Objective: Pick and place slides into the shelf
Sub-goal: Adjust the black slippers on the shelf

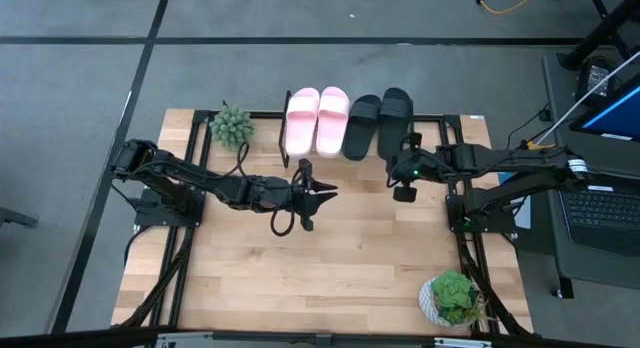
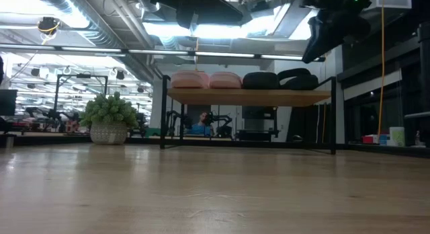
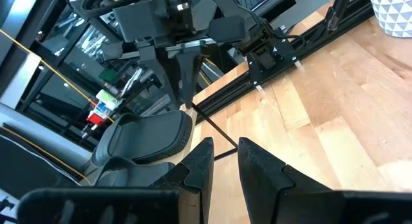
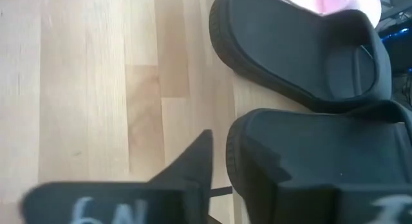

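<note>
All the slides lie side by side on the shelf (image 2: 248,97) at the table's far edge: two pale pink ones (image 1: 302,120) (image 1: 332,119) and two black ones (image 1: 361,126) (image 1: 396,118), soles down on the plank. My right gripper (image 1: 404,186) hovers just near of the right black slide's heel (image 4: 322,159); in the low view it hangs above the shelf's right end (image 2: 321,39). My left gripper (image 1: 330,193) is over the table's middle, pointing right, with a narrow gap between its fingers (image 3: 225,153). It holds nothing.
A small green plant (image 1: 232,126) stands by the shelf's left end. Another plant in a white pot (image 1: 452,298) stands near the table's near right corner. A laptop (image 1: 600,198) sits off the right edge. Bare tabletop (image 1: 320,278) stretches near of both grippers.
</note>
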Controlling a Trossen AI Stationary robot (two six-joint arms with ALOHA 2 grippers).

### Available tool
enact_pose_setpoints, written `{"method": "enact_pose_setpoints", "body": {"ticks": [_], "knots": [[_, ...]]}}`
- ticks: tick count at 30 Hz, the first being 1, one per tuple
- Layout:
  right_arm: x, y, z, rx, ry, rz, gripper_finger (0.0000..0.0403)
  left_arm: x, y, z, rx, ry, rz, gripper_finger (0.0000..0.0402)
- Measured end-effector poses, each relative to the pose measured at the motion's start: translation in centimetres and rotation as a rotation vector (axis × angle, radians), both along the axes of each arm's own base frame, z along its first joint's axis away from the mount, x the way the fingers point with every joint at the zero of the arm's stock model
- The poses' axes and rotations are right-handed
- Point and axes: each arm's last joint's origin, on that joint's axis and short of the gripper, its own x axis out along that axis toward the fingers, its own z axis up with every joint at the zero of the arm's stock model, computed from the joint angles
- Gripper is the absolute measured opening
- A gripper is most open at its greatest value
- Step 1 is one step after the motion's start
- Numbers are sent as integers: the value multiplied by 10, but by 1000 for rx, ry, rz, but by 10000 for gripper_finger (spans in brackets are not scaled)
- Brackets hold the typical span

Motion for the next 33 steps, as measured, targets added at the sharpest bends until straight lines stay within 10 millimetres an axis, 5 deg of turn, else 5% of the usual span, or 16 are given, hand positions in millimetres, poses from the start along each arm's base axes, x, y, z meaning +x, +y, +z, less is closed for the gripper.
{"method": "enact_pose_setpoints", "body": {"ticks": [7, 14, 26, 33], "knots": [[1, -1, -2, -4, 16, -11, 147, 0, 0, 0, 0, 0, 0, 65], [3, -10, -11, -3, 96, -53, 179, 0, 0, 0, -1, 0, 1, 65], [9, -28, -23, -16, 179, -131, 178, 0, 0, 0, -1, 0, 1, 65], [15, -29, -30, -20, 208, -133, 104, 0, 0, 0, -1, 0, 1, 65]]}}
